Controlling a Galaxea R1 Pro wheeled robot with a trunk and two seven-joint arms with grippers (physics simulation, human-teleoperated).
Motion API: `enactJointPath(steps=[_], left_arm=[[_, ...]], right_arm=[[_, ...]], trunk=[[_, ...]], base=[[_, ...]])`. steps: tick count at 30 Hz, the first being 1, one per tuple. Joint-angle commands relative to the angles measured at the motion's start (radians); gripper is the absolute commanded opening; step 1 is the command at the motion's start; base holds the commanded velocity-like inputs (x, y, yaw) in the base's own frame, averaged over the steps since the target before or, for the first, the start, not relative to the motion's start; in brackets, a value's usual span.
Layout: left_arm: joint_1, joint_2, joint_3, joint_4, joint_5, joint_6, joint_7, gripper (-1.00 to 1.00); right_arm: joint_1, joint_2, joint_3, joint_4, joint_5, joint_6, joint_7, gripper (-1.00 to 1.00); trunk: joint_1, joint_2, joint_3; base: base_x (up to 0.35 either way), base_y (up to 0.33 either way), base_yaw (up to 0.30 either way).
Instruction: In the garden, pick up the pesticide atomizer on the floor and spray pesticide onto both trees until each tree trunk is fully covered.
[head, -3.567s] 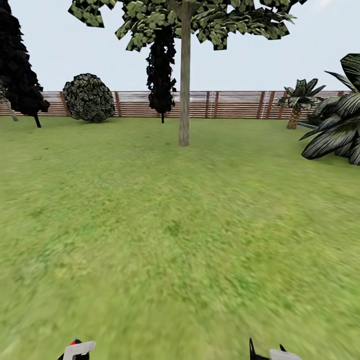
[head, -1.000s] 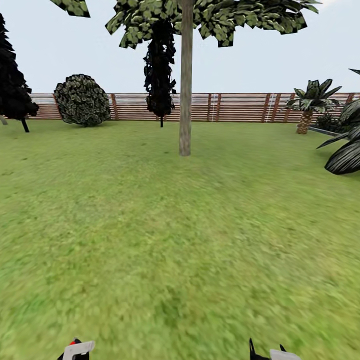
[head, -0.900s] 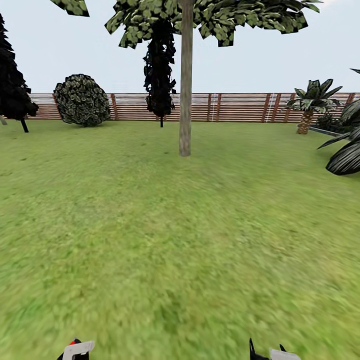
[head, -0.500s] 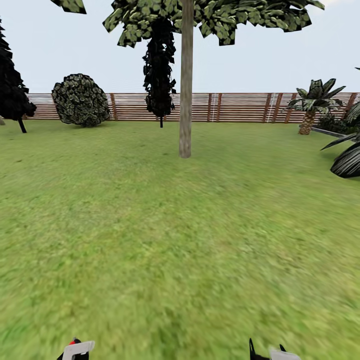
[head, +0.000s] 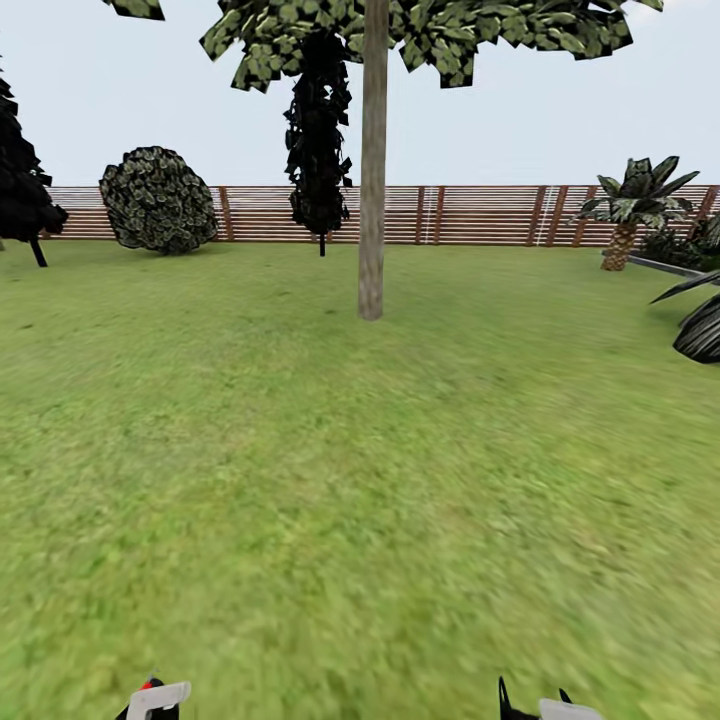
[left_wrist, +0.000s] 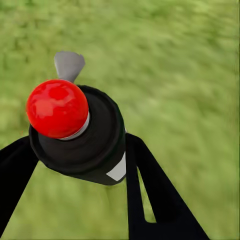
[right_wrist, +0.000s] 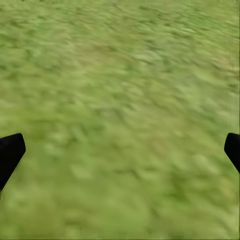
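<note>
One tree (head: 371, 200) with a smooth, straight beige-grey trunk stands ahead in the middle of the lawn, far from both arms. The pesticide atomizer (left_wrist: 80, 132) has a dark body, a red ball cap and a light grey nozzle. My left gripper (left_wrist: 80, 167) is shut on it, one black finger on each side. In the head view the atomizer's red cap (head: 157, 697) peeks in at the bottom left. My right gripper (right_wrist: 120, 150) hangs open over bare grass with its fingertips far apart; it also appears at the head view's bottom right (head: 535, 706).
A black conifer (head: 318, 130) stands behind the tree, with a round bush (head: 158, 200) and another dark conifer (head: 20, 185) to the left. A slatted fence (head: 480, 214) closes the back. A scaly palm (head: 632, 205) and a dark broad-leaved plant (head: 700, 330) stand at the right.
The whole view has shifted: the trunk's base sits lower and a little larger, and the right-hand plants have slid toward the edge, so the camera has come closer. Both grippers look unchanged.
</note>
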Motion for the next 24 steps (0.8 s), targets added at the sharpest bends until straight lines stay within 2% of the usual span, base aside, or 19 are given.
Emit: enactJointPath(steps=[1,24], left_arm=[[-0.001,0.000,-0.002,0.001,0.009,-0.003,-0.001,-1.00],[-0.001,-0.002,-0.002,0.001,0.008,-0.002,-0.001,-1.00]], right_arm=[[-0.001,0.000,-0.005,0.001,0.001,-0.003,0.002,1.00],[-0.001,0.000,-0.005,0.001,0.001,-0.003,0.003,1.00]], trunk=[[0.000,0.000,-0.001],[0.000,0.000,-0.001]], base=[[0.341,0.000,0.000],[0.341,0.000,0.000]])
